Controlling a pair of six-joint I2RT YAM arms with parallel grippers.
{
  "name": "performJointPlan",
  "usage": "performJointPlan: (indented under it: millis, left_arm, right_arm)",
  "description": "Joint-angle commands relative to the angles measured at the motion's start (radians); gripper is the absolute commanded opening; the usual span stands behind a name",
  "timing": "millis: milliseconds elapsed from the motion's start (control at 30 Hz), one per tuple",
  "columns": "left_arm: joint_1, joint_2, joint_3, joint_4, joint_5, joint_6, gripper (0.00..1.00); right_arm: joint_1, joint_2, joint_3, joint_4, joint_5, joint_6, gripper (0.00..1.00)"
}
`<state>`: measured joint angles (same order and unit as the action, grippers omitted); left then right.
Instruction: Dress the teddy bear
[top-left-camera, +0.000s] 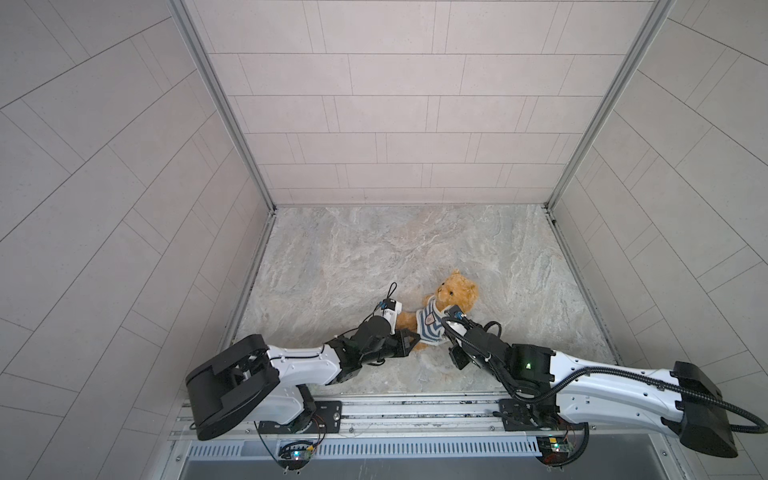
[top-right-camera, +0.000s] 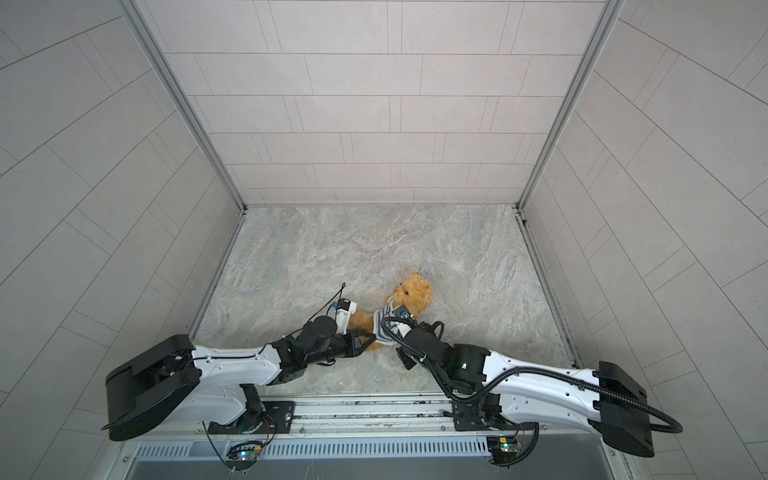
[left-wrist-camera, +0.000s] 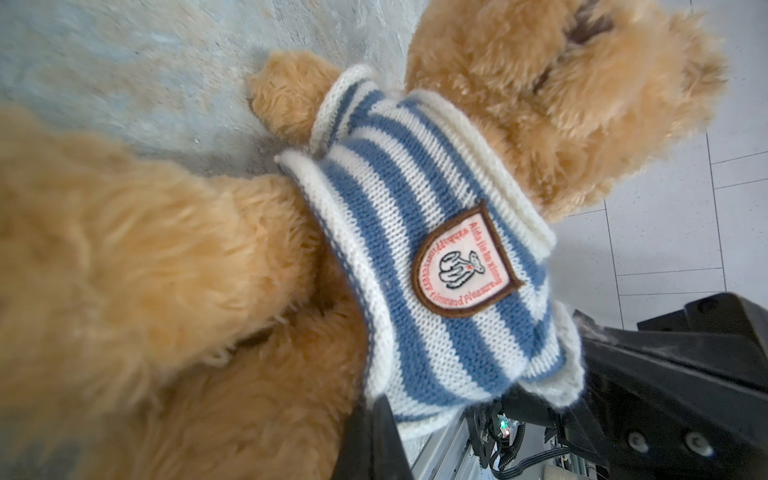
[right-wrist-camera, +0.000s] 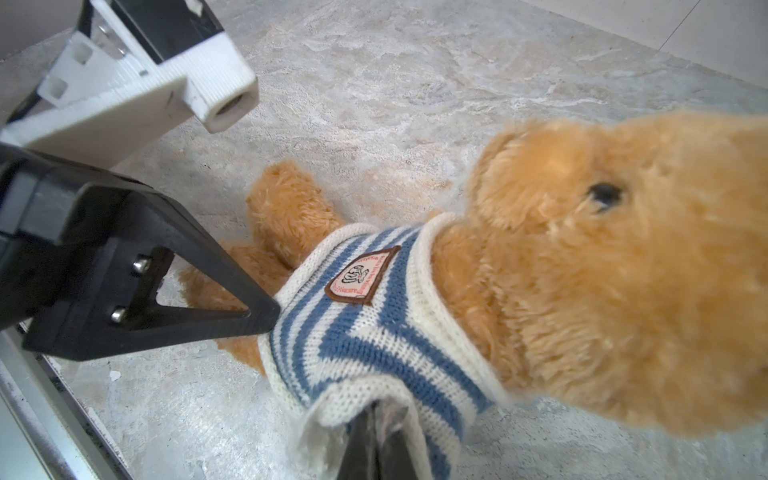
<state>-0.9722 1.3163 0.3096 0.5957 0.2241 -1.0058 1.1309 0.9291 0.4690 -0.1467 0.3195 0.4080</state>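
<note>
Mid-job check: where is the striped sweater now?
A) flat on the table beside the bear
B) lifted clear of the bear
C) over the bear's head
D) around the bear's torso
D: the striped sweater wraps the torso of the teddy bear, collar at its neck, badge showing.

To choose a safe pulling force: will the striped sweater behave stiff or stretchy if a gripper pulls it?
Probably stretchy: the striped sweater is loose knit, bunching at the right gripper. Likely light and floppy, as it wrinkles over the teddy bear, which might drag along.
</note>
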Motion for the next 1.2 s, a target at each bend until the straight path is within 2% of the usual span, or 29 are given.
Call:
performJointPlan:
  millis: [0,200,667,933,1167]
  left_arm:
    - [-0.007,-0.004,0.011,0.011,-0.005,0.002,0.00]
    - [-0.007,0.005,0.009,0.016,-0.005,0.004,0.00]
    - [-0.007,0.003,0.006,0.013,-0.002,0.010,0.00]
    - [-0.007,0.000,0.008,0.007,-0.003,0.013,0.00]
    - [-0.005,-0.010,0.007,0.001,-0.005,0.015,0.00]
  right_arm:
    - [-0.010,0.011,0.026,0.021,0.031,-0.005,0.14]
    - [-0.025,0.032,0.020,0.054,0.024,0.008,0.27]
    - [-0.083,0.112,-0.016,0.141,-0.015,0.025,0.31]
    - [-0.102,0.134,-0.038,0.175,-0.017,0.029,0.12]
    - [-0.105,0.135,-0.038,0.181,-0.028,0.025,0.01]
